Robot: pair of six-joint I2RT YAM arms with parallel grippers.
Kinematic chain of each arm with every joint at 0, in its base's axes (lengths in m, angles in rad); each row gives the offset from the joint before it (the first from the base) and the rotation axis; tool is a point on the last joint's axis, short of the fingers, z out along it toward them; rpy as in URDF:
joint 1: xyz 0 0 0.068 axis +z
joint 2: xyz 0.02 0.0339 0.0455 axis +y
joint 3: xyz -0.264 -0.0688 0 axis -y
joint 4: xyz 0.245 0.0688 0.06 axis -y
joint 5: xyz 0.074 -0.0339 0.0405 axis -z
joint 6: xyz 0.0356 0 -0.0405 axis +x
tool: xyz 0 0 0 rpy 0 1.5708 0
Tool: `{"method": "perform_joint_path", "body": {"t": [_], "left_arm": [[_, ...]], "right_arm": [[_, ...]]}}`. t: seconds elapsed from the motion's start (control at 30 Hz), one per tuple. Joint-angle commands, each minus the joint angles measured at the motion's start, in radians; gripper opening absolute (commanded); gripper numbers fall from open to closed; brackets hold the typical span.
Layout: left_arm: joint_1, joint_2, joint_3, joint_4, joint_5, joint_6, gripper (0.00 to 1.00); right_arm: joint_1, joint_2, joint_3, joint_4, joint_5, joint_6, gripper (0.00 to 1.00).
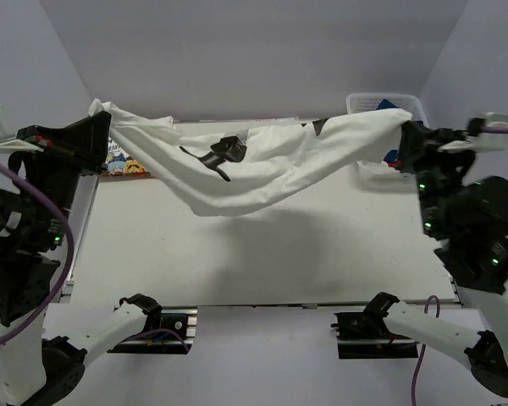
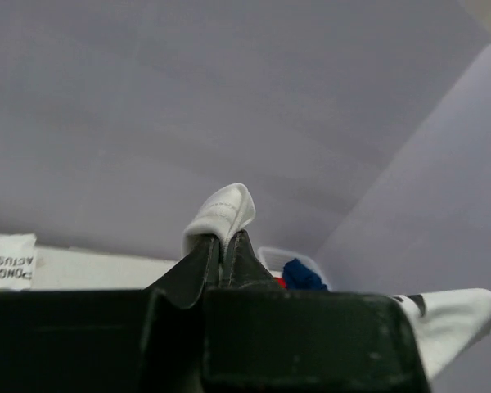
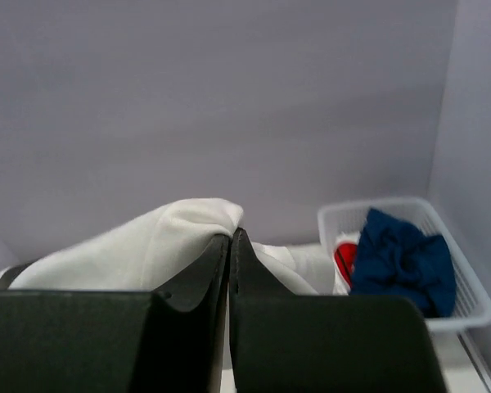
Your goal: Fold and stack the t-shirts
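Left tool point(image 2: 223, 246) and right tool point(image 3: 230, 241) pinch limp, sagging white t-shirt point(image 1: 262, 165).

The top view looks down from above and behind the 2 arm bases point(image 1: 161, 326), far enough off to take in the whole bench point(image 1: 262, 245). Each wrist view sits close behind its own pincer, the left pincer point(image 2: 223, 239) and right pincer point(image 3: 231, 236) filling the lower frame, and faces slightly upward at the back wall point(image 3: 188, 98). All 3 share the white t-shirt point(image 1: 262, 169) and the far-right basket point(image 1: 385, 100).
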Motion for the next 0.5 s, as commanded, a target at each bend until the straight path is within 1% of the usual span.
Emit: {"method": "perform_joint_path", "body": {"t": [0.0, 0.07, 0.17, 0.2, 0.23, 0.27, 0.3, 0.33, 0.37, 0.4, 0.43, 0.47], "left_arm": [[0.006, 0.012, 0.032, 0.027, 0.11, 0.014, 0.0], [0.006, 0.023, 0.015, 0.037, 0.081, 0.0, 0.0], [0.006, 0.084, -0.012, 0.017, -0.011, -0.047, 0.0], [0.006, 0.157, -0.012, -0.001, -0.07, -0.058, 0.0], [0.006, 0.197, -0.012, -0.047, -0.106, -0.086, 0.0], [0.006, 0.239, -0.034, -0.061, -0.169, -0.095, 0.0], [0.006, 0.282, -0.049, -0.077, -0.194, -0.112, 0.0], [0.006, 0.366, -0.067, -0.092, -0.223, -0.133, 0.0], [0.015, 0.408, -0.107, -0.115, -0.265, -0.165, 0.0], [0.016, 0.45, -0.126, -0.132, -0.283, -0.195, 0.0], [0.032, 0.493, -0.168, -0.144, -0.283, -0.215, 0.0], [0.057, 0.573, -0.189, -0.16, -0.266, -0.244, 0.0]], "right_arm": [[-0.001, -0.043, 0.09, 0.038, -0.138, -0.075, 0.0], [0.001, -0.045, 0.084, 0.054, -0.128, -0.089, 0.0], [-0.004, -0.008, 0.003, 0.094, -0.019, -0.098, 0.0], [-0.001, 0.053, -0.014, 0.103, 0.01, -0.098, 0.0], [-0.001, 0.058, -0.034, 0.112, 0.049, -0.098, 0.0], [-0.005, 0.079, -0.101, 0.129, 0.091, -0.095, 0.0], [-0.005, 0.151, -0.118, 0.124, 0.113, -0.089, 0.0], [-0.013, 0.182, -0.134, 0.121, 0.138, -0.042, 0.0], [-0.017, 0.207, -0.169, 0.123, 0.208, -0.022, 0.0], [-0.034, 0.278, -0.202, 0.103, 0.204, -0.004, 0.0], [-0.066, 0.302, -0.239, 0.103, 0.198, 0.088, 0.0], [-0.085, 0.319, -0.259, 0.097, 0.142, 0.116, 0.0]]}}
